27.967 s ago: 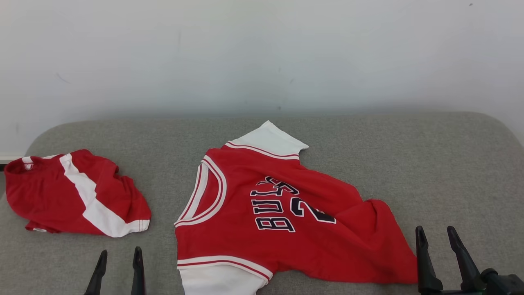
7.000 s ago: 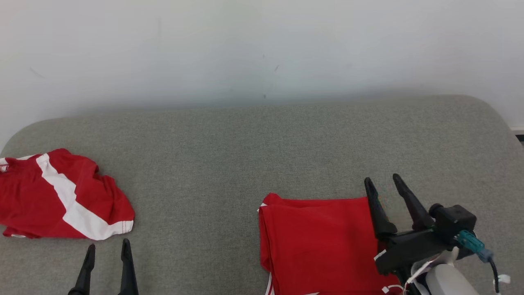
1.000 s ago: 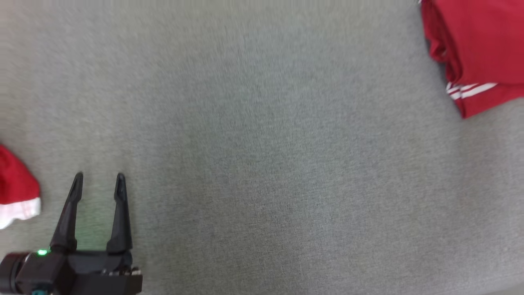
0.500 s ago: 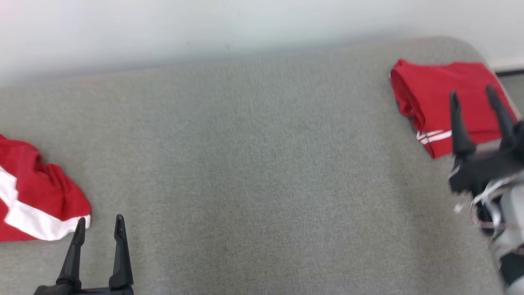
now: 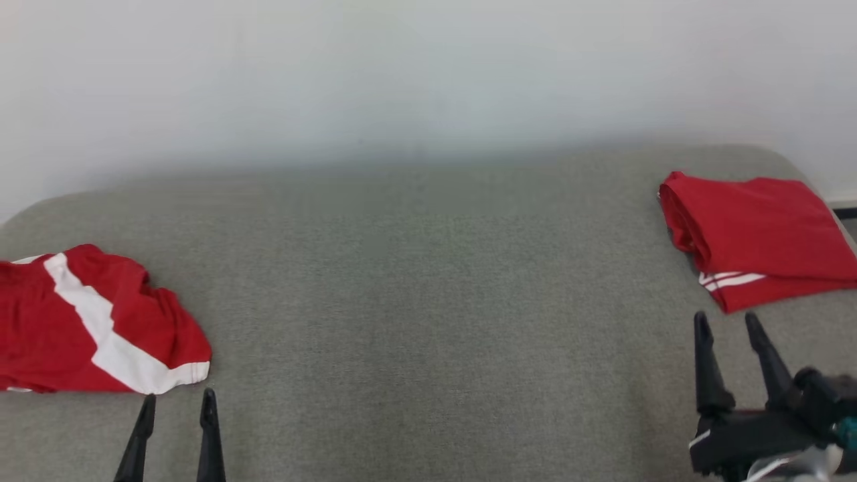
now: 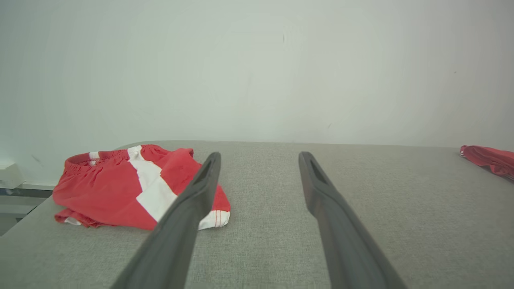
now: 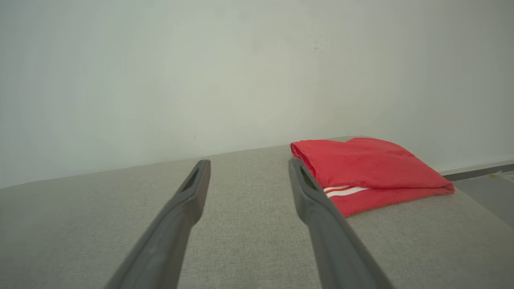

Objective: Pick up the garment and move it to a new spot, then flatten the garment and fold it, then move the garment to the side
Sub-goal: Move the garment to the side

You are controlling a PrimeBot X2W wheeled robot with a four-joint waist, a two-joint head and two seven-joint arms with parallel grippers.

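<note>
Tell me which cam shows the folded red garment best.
Right wrist view: the folded garment sits close and large, layers and white stripes clear. Head view shows the garment from above, reaching the frame's right edge. Left wrist view catches a far sliver.

a plain white wall (image 5: 428, 80) rises behind the grey fabric-covered desk (image 5: 428, 281) with rounded corners, evenly lit.

Shorts (image 5: 100, 328) cut by left edge; folded garment (image 5: 756, 227) by right edge
</note>
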